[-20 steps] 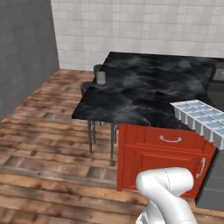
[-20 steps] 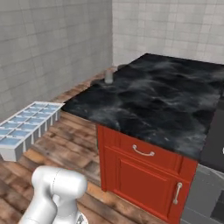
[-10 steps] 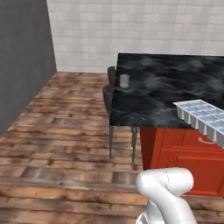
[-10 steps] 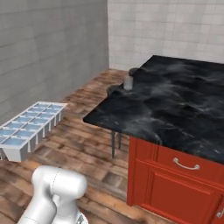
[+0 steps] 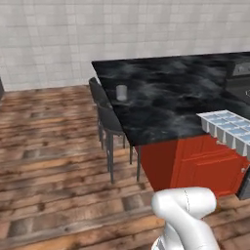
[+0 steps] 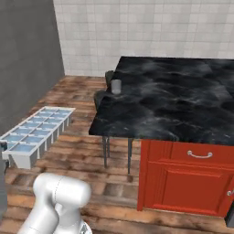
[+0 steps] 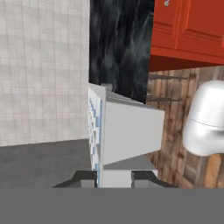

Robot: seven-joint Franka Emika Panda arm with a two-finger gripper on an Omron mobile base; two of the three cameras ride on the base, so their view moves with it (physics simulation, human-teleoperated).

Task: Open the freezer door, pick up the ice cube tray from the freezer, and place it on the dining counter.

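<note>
- tool clamped on the ice cube tray, carried in the air, off the surface
- base has swung round, surface's near corner closer now, so drop-off's next

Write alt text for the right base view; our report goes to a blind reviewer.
A pale blue ice cube tray is held in the air at the left, short of the black marble dining counter with its red base. A small grey cup stands near the counter's left edge, above dark stools on a wood floor.
</note>
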